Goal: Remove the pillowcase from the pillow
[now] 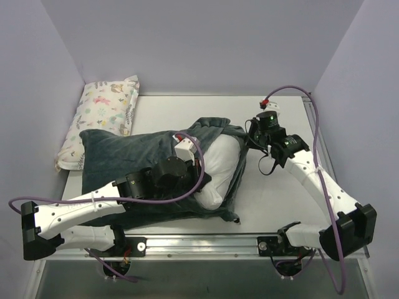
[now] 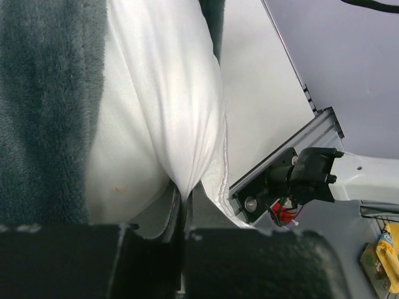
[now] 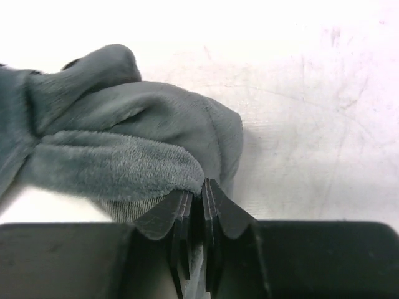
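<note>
The dark grey-green plush pillowcase (image 1: 118, 156) lies across the table's left and middle. The white pillow (image 1: 219, 169) bulges out of its open right end. My left gripper (image 2: 182, 198) is shut on a pinch of the white pillow (image 2: 174, 93), with the pillowcase's plush (image 2: 43, 106) to its left; in the top view this gripper (image 1: 187, 149) sits over the opening. My right gripper (image 3: 202, 187) is shut on the pillowcase's edge (image 3: 124, 162) at the far right corner of the opening, seen from above just right of the fabric (image 1: 250, 138). The pillow's tag is hidden.
A smaller animal-print pillow (image 1: 103, 115) leans at the back left corner. Purple walls close the back and sides. An aluminium rail (image 1: 206, 243) runs along the near edge, with the arm bases on it. Bare tabletop (image 1: 280, 193) lies right of the pillow.
</note>
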